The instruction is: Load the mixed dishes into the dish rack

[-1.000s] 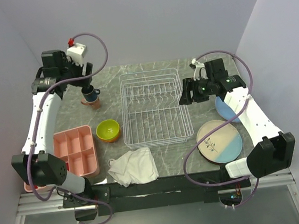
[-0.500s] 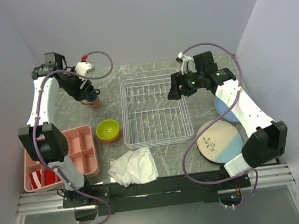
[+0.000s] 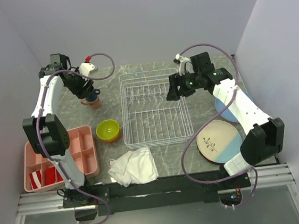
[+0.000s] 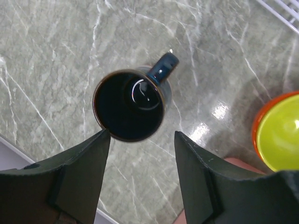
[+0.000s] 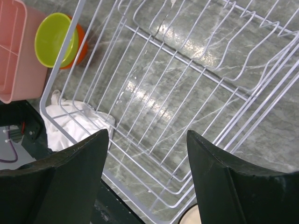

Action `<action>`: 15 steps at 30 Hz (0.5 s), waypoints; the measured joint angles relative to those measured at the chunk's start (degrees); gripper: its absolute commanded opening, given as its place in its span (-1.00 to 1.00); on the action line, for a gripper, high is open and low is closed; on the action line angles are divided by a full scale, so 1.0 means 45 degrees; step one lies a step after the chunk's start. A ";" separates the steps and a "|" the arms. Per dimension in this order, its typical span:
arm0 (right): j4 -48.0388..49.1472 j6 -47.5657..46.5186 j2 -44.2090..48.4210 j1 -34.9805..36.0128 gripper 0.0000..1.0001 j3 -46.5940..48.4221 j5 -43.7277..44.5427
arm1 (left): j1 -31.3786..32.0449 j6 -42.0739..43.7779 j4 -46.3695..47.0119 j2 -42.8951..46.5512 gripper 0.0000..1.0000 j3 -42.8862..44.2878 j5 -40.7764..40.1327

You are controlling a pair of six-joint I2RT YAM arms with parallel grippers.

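Observation:
The dark-blue mug [image 4: 130, 105] stands upright on the pink mug, handle toward the rack. My left gripper [image 4: 141, 135] is open and empty just above it; it also shows in the top view [image 3: 85, 89]. The pink mug [image 3: 93, 103] stands under the blue one. The lime-green bowl [image 3: 108, 129] sits inside the orange bowl [image 4: 256, 135]. My right gripper [image 5: 147, 135] is open and empty above the white wire dish rack [image 3: 153, 109], near its right side. The cream-and-blue plate [image 3: 219, 141] and the light-blue plate [image 3: 223, 109] lie right of the rack. The lavender plate is out of view.
The pink divided tray [image 3: 63, 153] lies at the front left. The white cloth [image 3: 134, 166] is crumpled in front of the rack. Grey walls close in the back and both sides.
My left gripper has come down over the dark-blue mug. My right gripper has moved left and back, from beside the rack to over its right side.

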State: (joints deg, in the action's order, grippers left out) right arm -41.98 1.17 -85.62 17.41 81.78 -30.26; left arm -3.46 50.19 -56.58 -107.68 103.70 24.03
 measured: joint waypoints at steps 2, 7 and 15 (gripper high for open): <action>0.0000 -0.0117 -0.0078 0.0000 0.50 0.0000 0.0068 | 0.0000 0.0000 0.0141 -0.0189 0.22 -0.0005 0.0019; 0.0000 -0.0272 -0.0223 0.0015 0.50 0.0000 0.0199 | 0.0005 -0.0010 0.0243 -0.0738 -0.06 0.0068 0.0044; 0.0010 -0.0437 -0.0408 0.0019 0.49 0.0010 0.0355 | 0.0136 0.0219 -0.0233 -0.1078 -0.52 0.0403 0.0170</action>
State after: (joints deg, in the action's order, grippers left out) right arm -41.93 -0.80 -87.46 17.50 81.82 -28.67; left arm -2.85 51.18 -57.63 -112.53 105.51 24.80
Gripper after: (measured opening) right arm 0.748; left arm 0.270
